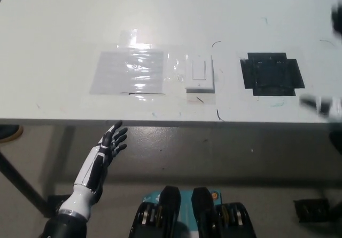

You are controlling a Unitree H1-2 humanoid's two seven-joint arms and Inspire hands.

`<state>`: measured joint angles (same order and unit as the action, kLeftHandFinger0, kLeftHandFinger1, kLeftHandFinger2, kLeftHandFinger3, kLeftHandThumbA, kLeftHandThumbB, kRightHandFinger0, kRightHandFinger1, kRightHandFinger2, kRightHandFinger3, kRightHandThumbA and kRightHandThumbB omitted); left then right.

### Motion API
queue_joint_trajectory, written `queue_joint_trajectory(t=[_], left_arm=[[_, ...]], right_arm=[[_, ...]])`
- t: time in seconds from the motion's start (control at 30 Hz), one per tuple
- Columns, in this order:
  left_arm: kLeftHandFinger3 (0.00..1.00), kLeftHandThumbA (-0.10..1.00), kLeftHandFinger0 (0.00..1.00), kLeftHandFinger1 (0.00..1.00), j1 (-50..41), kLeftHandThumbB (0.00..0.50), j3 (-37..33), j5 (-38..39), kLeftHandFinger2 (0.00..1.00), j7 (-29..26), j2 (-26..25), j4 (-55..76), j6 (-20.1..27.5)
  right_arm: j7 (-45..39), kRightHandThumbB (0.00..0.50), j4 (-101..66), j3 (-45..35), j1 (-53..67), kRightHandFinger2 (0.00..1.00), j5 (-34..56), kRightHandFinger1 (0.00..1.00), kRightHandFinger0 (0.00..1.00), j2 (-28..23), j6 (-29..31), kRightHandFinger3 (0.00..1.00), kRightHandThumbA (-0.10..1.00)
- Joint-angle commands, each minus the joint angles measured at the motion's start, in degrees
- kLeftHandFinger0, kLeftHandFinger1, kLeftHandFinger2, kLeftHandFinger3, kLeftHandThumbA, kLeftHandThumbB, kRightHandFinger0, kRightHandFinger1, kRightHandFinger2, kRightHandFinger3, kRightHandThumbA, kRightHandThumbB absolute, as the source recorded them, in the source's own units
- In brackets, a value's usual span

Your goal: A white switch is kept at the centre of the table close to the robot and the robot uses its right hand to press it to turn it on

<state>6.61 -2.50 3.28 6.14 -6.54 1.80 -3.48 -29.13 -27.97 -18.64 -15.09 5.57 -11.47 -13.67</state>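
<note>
The white switch (199,73) lies flat on the white table (64,24), near its front edge at the centre, with nothing touching it. My black right hand (322,105) shows only as a motion-blurred streak at the picture's right edge, well to the right of the switch and past the black patch. A dark blur of the right arm (336,20) sits higher on the same edge. My white left hand (109,144) rests open below the table's front edge at the lower left.
A square of black tape (271,73) is stuck to the table right of the switch. A shiny patch of clear tape (128,71) lies left of it. The table's front edge (160,121) runs across the middle of the picture, with floor below.
</note>
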Motion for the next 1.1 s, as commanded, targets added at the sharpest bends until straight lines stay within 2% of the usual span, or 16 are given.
queue_joint_trajectory(t=[0.0,0.03,0.17,0.27,0.3,0.37,0.47,0.5,0.53,0.6,0.77,0.87,0.97,1.07], left_arm=[[1.0,1.0,1.0,1.0,2.18,0.025,1.44,2.07,1.0,0.64,-0.04,1.66,1.91],[1.0,1.0,1.0,1.0,1.83,0.039,1.52,1.92,1.0,0.52,-0.08,1.86,1.77],[1.0,1.0,1.0,1.0,0.6,0.054,1.42,1.61,1.0,0.49,0.09,1.96,2.35],[1.0,1.0,1.0,1.0,-0.87,0.05,1.06,1.5,1.0,0.82,-0.03,2.46,2.34],[1.0,1.0,1.0,1.0,-1.64,0.048,0.86,1.58,1.0,1.03,-0.02,2.62,2.39],[1.0,1.0,1.0,1.0,-2.41,0.049,0.63,1.34,1.0,1.02,-0.05,3.07,2.07],[1.0,1.0,1.0,1.0,-3.03,0.039,0.39,0.87,1.0,1.12,-0.36,3.05,2.46],[1.0,1.0,1.0,1.0,-2.99,0.036,0.35,0.78,1.0,1.16,-0.47,2.96,2.48],[1.0,1.0,1.0,1.0,-2.97,0.046,0.24,0.75,1.0,1.22,-0.56,2.92,2.16],[1.0,1.0,1.0,1.0,-3.15,0.026,0.03,0.7,1.0,1.32,-0.67,3.34,1.58],[1.0,1.0,1.0,1.0,-3.77,0.011,-0.37,0.89,1.0,1.54,-0.74,3.38,1.9],[1.0,1.0,1.0,1.0,-4.65,0.035,-0.41,1.36,1.0,1.66,-0.65,3.37,1.94],[1.0,1.0,1.0,1.0,-5.14,0.032,-0.8,0.79,1.0,1.64,-0.69,3.47,1.99],[1.0,1.0,1.0,1.0,-5.38,0.019,-0.99,0.64,1.0,1.79,-0.94,3.26,2.54]], right_arm=[[2.87,0.231,-0.85,-0.3,10.05,1.0,11.39,1.0,1.0,6.37,9.31,1.0,1.0],[2.45,0.197,2.8,0.74,11.01,1.0,10.01,1.0,1.0,7.32,11.66,1.0,1.0],[2.98,0.149,11.52,3.13,12.2,1.0,7.25,1.0,1.0,9.96,14.38,1.0,1.0],[2.96,0.134,15.58,4.56,13.89,1.0,6.54,1.0,1.0,11.12,15.69,1.0,1.0],[3.68,0.144,17.26,5.25,14.88,1.0,5.38,1.0,1.0,11.49,16.22,1.0,1.0],[5.11,0.124,20.92,6.33,15.56,1.0,2.98,1.0,1.0,11.71,18.67,1.0,1.0],[5.95,0.131,25.4,7.16,16.26,1.0,2.13,1.0,1.0,11.13,21.81,1.0,1.0],[6.28,0.11,26.36,7.22,16.19,1.0,1.96,1.0,1.0,11.06,22.43,1.0,1.0],[6.96,0.137,27.55,7.41,16.4,1.0,1.61,1.0,1.0,10.92,23.21,1.0,1.0],[7.48,0.116,27.53,7.93,17.05,1.0,1.44,1.0,1.0,10.71,23.03,1.0,1.0],[8.53,0.1,29.2,9.11,17.5,1.0,1.32,1.0,1.0,9.94,25.4,1.0,1.0],[9.07,0.105,29.15,9.81,18.45,1.0,1.18,1.0,1.0,9.85,25.79,1.0,1.0],[9.78,0.111,28.8,10.48,19.48,1.0,0.6,1.0,1.0,9.44,25.92,1.0,1.0],[10.23,0.091,28.64,11.04,19.91,1.0,0.61,1.0,1.0,9.15,26.42,1.0,1.0]])
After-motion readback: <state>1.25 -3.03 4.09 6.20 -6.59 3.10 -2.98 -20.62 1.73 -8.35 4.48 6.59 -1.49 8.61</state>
